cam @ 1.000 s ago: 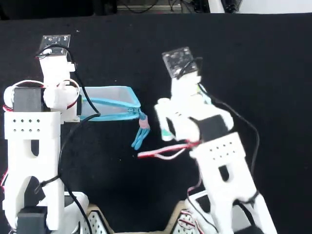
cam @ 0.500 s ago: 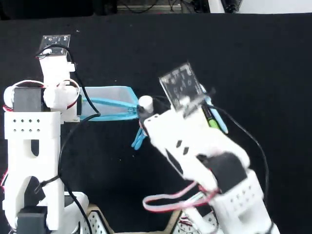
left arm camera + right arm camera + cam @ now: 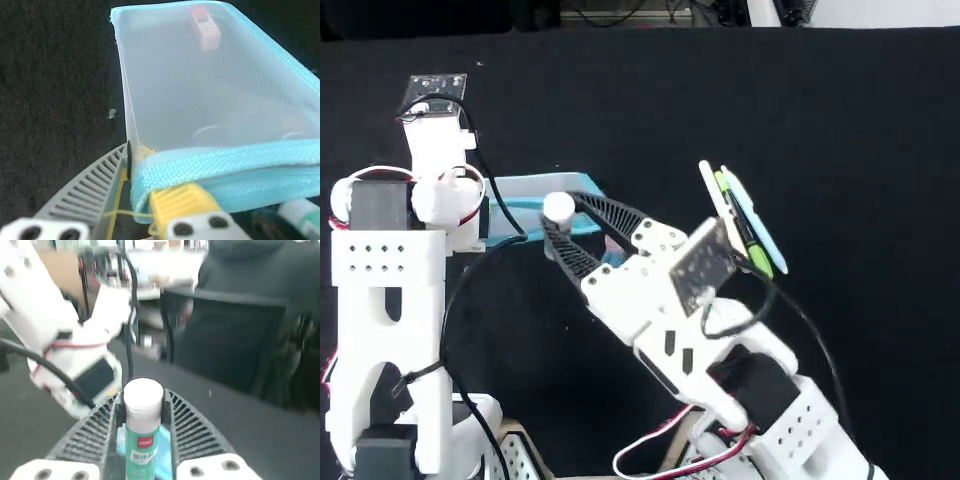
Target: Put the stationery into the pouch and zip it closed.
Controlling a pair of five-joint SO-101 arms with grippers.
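Observation:
The translucent pouch [image 3: 520, 192] with a teal zipper band is held up over the black table. My left gripper [image 3: 480, 228] is shut on its near end. In the left wrist view, the grey and yellow fingers [image 3: 180, 205] pinch the pouch [image 3: 210, 100] at its corner. My right gripper [image 3: 560, 215] is shut on a glue stick [image 3: 558, 207] with a white cap, held over the pouch's zipper side. The right wrist view shows the glue stick [image 3: 143, 425] upright between the jaws of the right gripper [image 3: 143, 405]. A white pen, a green pen and a blue pen [image 3: 745, 220] lie together to the right.
The left arm's white body [image 3: 385, 300] stands at the table's left, the right arm's body [image 3: 720, 350] across the lower middle. Black cables hang off both. A small pink-and-white piece [image 3: 205, 25] shows at the pouch's far end.
The right arm has lifted off the table near the pens and swung left with the glue stick, which now sits over the pouch. The left arm has kept still.

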